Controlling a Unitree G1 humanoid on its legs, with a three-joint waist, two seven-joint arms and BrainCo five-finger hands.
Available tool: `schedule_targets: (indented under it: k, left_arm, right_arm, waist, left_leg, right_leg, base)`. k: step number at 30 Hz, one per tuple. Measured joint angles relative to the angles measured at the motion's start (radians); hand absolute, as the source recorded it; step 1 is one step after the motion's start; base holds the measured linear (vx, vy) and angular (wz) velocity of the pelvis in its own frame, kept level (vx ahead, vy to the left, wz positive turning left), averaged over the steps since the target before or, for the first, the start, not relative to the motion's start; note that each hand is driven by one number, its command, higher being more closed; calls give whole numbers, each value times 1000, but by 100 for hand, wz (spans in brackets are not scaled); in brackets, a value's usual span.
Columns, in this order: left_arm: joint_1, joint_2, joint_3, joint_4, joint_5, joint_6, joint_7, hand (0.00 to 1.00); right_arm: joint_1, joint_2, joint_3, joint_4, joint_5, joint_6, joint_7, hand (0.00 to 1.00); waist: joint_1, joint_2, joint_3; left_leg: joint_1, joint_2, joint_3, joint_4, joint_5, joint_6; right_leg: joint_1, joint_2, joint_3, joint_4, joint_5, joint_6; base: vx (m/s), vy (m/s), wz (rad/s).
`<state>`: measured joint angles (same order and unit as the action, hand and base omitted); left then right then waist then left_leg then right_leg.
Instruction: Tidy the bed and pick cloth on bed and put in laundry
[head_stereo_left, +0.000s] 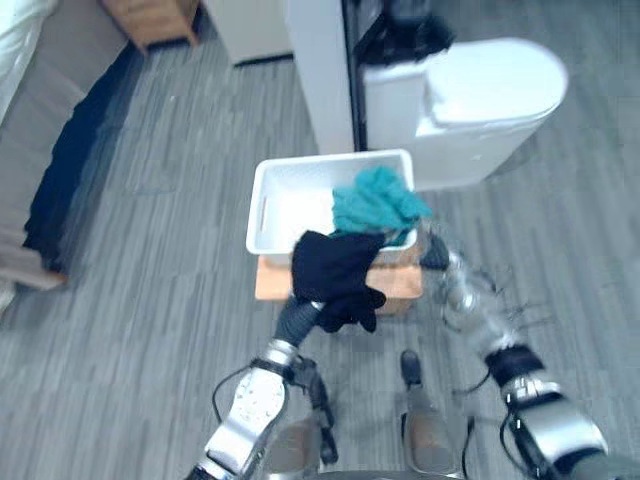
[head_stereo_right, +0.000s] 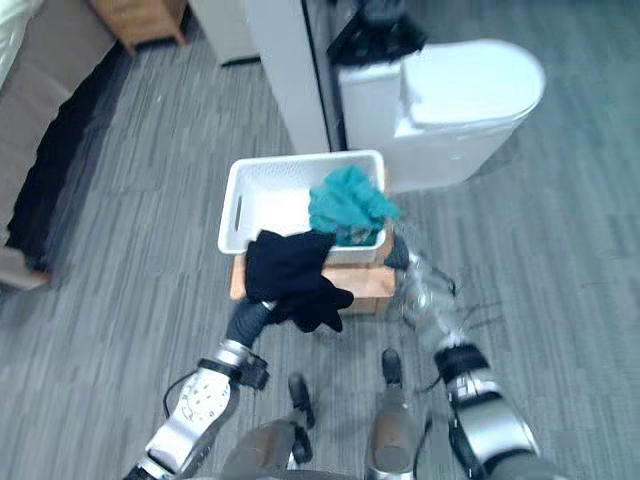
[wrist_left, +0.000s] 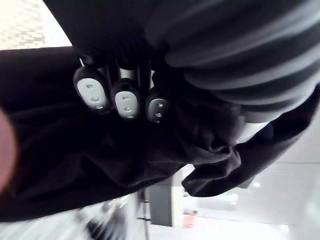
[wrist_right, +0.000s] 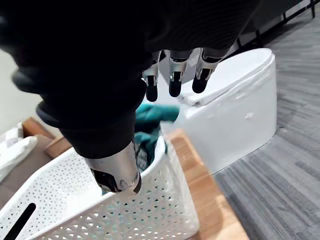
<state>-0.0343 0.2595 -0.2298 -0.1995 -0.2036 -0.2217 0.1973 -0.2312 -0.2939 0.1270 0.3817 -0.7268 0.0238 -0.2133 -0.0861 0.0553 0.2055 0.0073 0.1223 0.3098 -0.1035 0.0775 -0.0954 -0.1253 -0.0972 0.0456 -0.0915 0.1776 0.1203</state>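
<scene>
Curled tight into the black cloth (head_stereo_left: 335, 275) with the fingers (wrist_left: 91, 92) of the left hand (wrist_left: 125, 97), folds bunched against the palm. No grip at all on the right hand (wrist_right: 172, 85): fingers straight and a little apart, hanging over the right end of the basket with nothing between them and the thumb.

Outward from the left fingers: cloth hanging in a loose dark mass, draped over the near rim of the white laundry basket (head_stereo_left: 275, 205) and trailing down the near side of the low wooden table (head_stereo_left: 270, 280) under it. Hollow of the basket lying just far of the holding fingers, long axis running left to right. Judged from that, a short reach farther over the rim needed before letting go, or else a likely slide of the cloth down the outside to the floor (head_stereo_left: 150, 300). Left hand plainly the nearer one, already holding it.

Inside the basket: a teal cloth (head_stereo_left: 375, 200) heaped at the right end, spilling over the rim there; left half bare. Beyond, a white rounded unit (head_stereo_left: 480, 100); bed (head_stereo_left: 40, 120) well apart at the far left.
</scene>
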Motion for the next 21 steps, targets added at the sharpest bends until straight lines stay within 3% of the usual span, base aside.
schedule_targets:
  k: [3,7,11,16,21]
  left_arm:
    - [-93,2,93,5,0,0,54,100]
    - [-197,4,165,102,13,1,100,100]
    - [-388,111,236,380,61,54,180,100]
    - [-525,220,244,495,104,88,226,100]
    - [-539,211,235,498,163,87,241,100]
  right_arm:
    - [101,18,-53,-91,7,5,0,0]
    - [195,31,-88,-132,39,5,3,0]
    - [304,46,-118,-176,123,-1,8,0]
    - [410,76,-123,-176,167,-4,21,0]
    - [438,94,-95,-176,185,-19,21,0]
  waist:
    - [-16,-29,-48]
    - [-29,-37,-81]
    - [-67,-50,-95]
    - [-106,-88,-117]
    - [-120,-93,-118]
  left_leg:
    - [15,-3,27,0,-9,0]
    - [27,0,45,-1,-11,-3]
    - [34,1,47,-1,-11,-4]
    - [34,-1,60,-1,-11,-4]
    - [14,-4,79,-1,-12,-6]
  right_leg:
    - [0,1,27,1,0,0]
    - [0,6,42,2,0,0]
    - [5,8,43,2,0,0]
    - [-5,8,57,6,0,0]
    - [-45,9,73,24,-2,-3]
  base:
    - [22,9,-25]
    - [22,-12,-15]
    - [6,-6,-1]
    - [20,-2,-7]
    - [17,-4,-13]
